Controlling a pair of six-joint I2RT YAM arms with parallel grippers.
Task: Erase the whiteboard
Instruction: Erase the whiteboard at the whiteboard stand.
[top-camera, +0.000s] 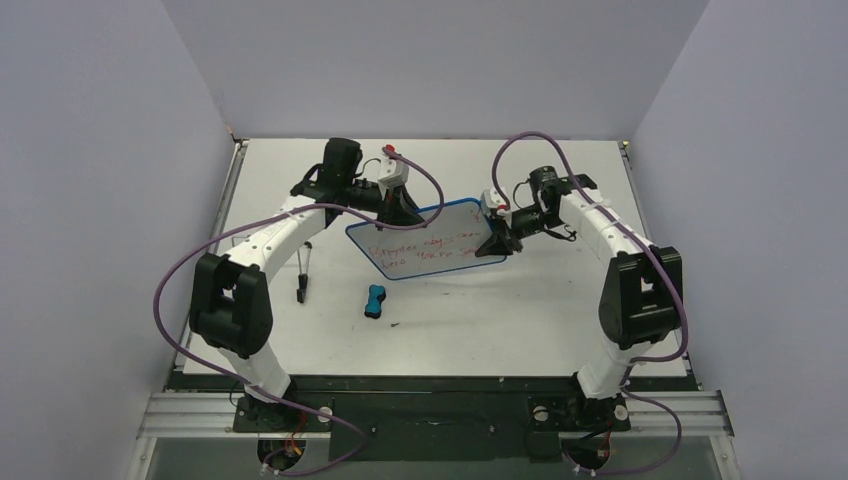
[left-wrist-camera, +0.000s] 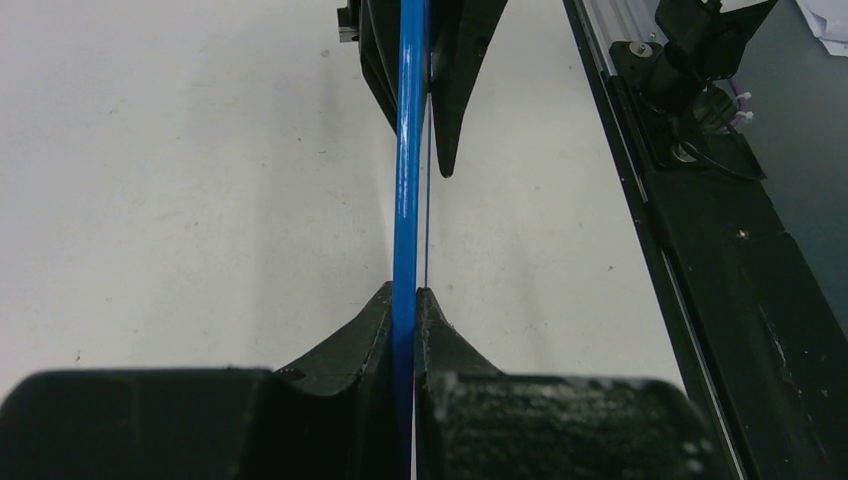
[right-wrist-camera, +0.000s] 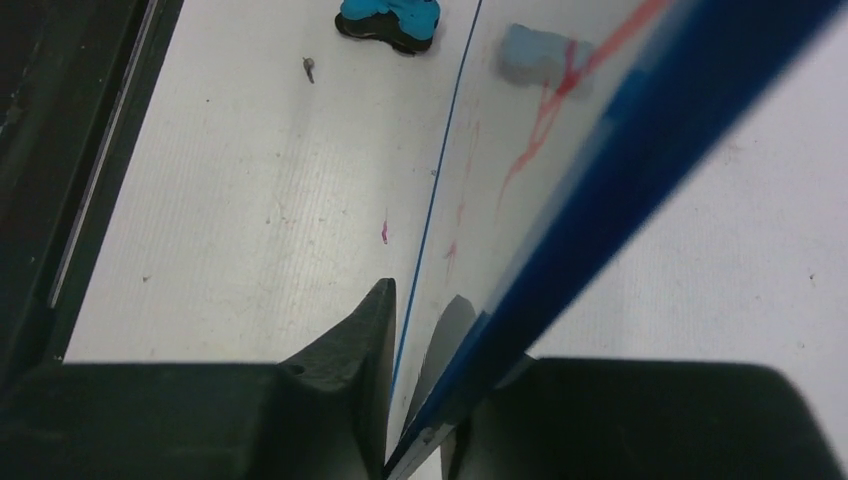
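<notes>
Whiteboard sits tilted over the table, red handwriting too small to read; left gripper clamps its blue rim; right gripper straddles the opposite edge, grip unclear, one finger hidden; eraser cut off.

Whiteboard over mid-table, left gripper clamped on its far-left edge, right gripper on its right end. Eraser lies on table before the board, left of centre.

Lab test cell: plain walls, bolted arms.
</notes>
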